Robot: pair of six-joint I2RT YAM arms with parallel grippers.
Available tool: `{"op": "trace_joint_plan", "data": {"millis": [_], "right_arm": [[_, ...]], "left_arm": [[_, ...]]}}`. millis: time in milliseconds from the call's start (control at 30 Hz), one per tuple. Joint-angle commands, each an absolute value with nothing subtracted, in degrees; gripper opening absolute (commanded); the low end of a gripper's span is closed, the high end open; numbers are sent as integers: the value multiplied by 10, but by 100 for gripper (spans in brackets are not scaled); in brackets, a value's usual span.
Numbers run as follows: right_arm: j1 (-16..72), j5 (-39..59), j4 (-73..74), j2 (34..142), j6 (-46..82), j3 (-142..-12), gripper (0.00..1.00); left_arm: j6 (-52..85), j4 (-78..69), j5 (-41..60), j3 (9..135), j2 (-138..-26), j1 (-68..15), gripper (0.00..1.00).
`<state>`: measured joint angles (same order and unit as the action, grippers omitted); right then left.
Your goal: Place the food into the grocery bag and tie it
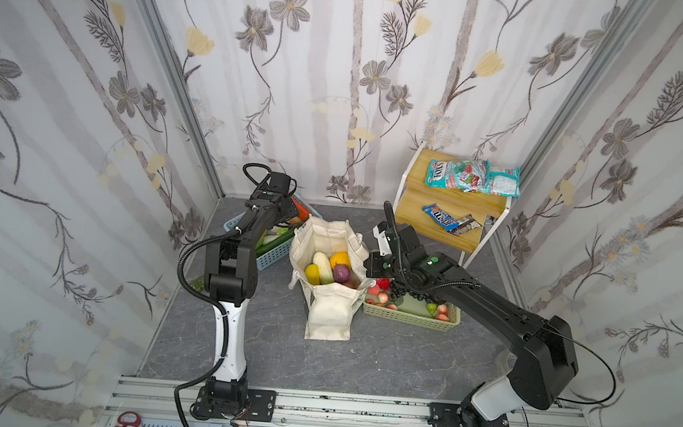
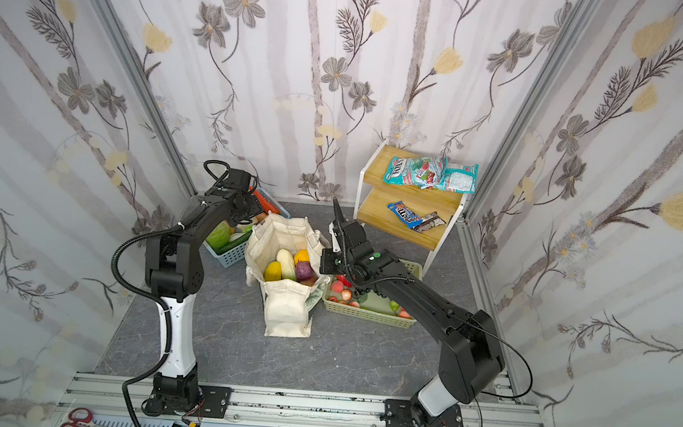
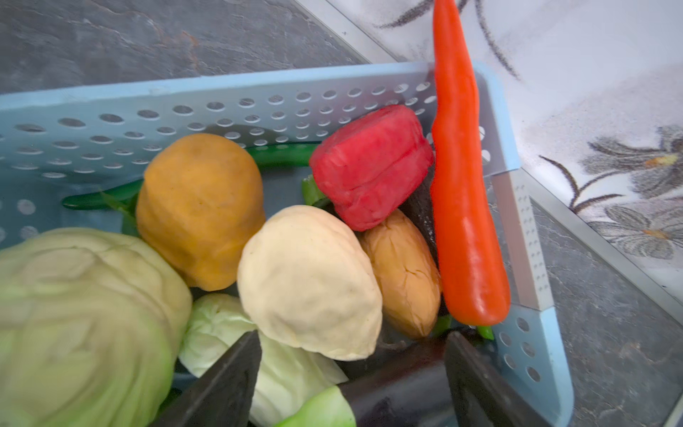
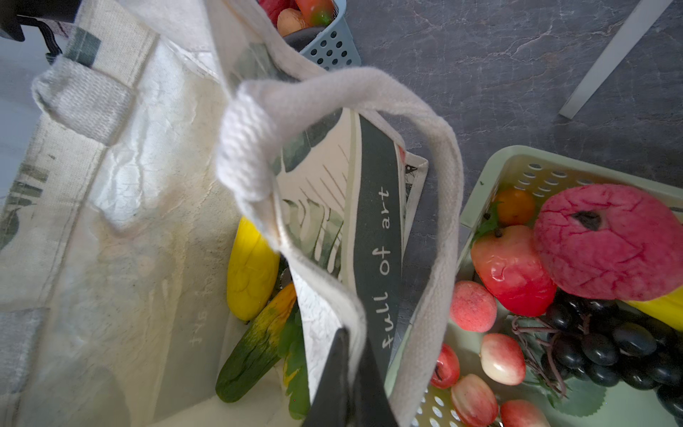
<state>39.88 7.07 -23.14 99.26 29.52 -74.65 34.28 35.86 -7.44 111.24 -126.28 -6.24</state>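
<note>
Matt cream woven canvas grocery bag [image 1: 331,239] with a coarse ribbed webbing handle [image 4: 436,207]. At ten o'clock from it, a smooth perforated blue plastic basket [image 3: 258,100] holds a glossy orange pepper [image 3: 465,222]. At two o'clock, a smooth wood shelf [image 1: 416,164] bears shiny crinkled packets [image 1: 472,177]. The floor [image 1: 382,359] is matt grey with a veined, stone-like look.

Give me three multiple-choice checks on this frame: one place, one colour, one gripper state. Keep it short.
1. Where is the left gripper?
A over the blue basket
B over the wooden shelf
C at the scissors

2. The grapes lie in a basket of which colour?
A red
B pale green
C black

3. What is the right gripper doing?
A open in the air
B holding an apple
C shut on the grocery bag rim

Answers:
1 A: its wrist view looks straight down onto that basket's vegetables.
2 B: the pale green basket sits beside the bag.
3 C: the bag's canvas runs between its closed fingers in its wrist view.
</note>
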Motion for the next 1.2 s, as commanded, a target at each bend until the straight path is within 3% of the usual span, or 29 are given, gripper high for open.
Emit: {"op": "trace_joint_plan", "data": {"millis": [0, 367, 733, 1167], "right_arm": [[399, 73, -231, 994, 294, -748, 1], [399, 77, -233, 999, 290, -756, 1], [399, 71, -233, 992, 291, -744, 1], [400, 75, -222, 986, 295, -737, 1]], "left_arm": [[330, 384, -111, 1122, -1275, -60, 86], [331, 383, -105, 1140, -1321, -58, 91], [329, 360, -107, 1110, -1295, -54, 72], [314, 349, -76, 1084, -1203, -53, 70]]}}
